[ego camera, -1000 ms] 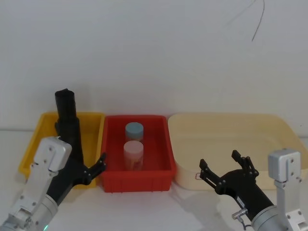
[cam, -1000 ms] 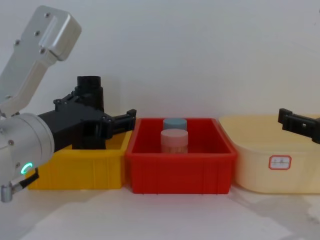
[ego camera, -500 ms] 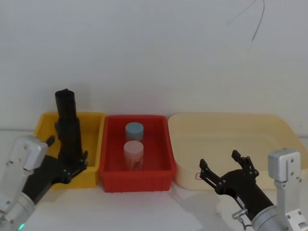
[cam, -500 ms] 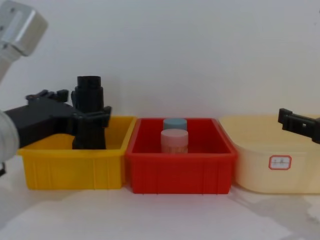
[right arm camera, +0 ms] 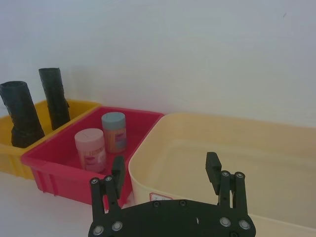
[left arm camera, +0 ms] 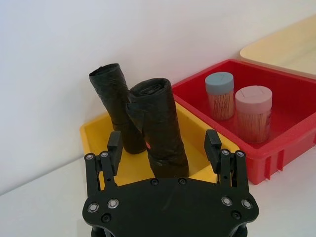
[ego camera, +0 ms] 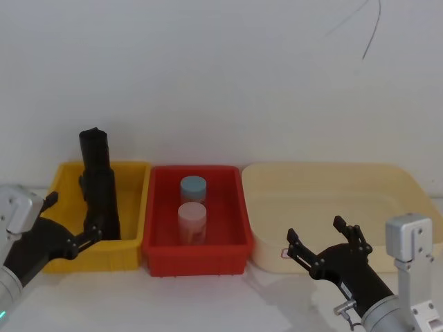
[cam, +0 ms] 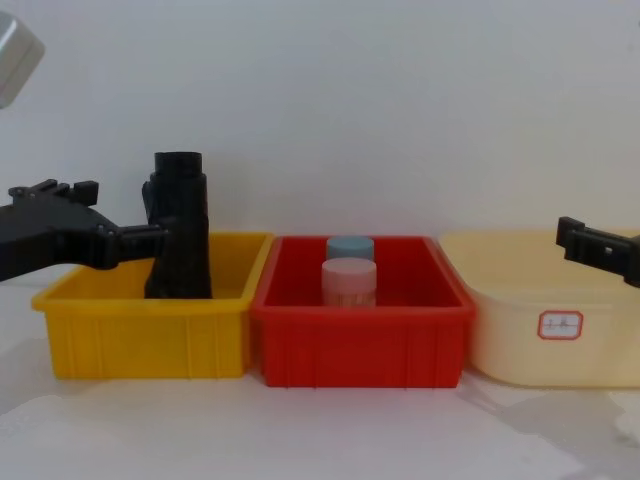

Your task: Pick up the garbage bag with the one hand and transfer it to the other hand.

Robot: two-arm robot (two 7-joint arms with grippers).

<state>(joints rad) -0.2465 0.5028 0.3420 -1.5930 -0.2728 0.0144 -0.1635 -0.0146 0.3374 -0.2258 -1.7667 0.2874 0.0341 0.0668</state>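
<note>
I am aiming my green-ringed left gripper (left arm camera: 163, 143), fingers apart, at the crinkled black plastic garbage bag roll (left arm camera: 159, 129) standing near the yellow plastic bin (left arm camera: 94, 134)'s front edge. Next, probably: advancing and clamping. My right gripper (ego camera: 315, 229) is waiting, spread.

bins (ego camera: 135, 166) (ego camera: 197, 168) (ego camera: 318, 166) 3 | jars (ego camera: 194, 187) (ego camera: 192, 218) 2 | black rolls (left arm camera: 160, 128) (left arm camera: 114, 108) 2 | grippers (left arm camera: 164, 140) (right arm camera: 166, 163) 2

Left pincer (left arm camera: 164, 147) spread, apart from garbage bag (left arm camera: 159, 129) upright in yellow bin (left arm camera: 93, 139).
</note>
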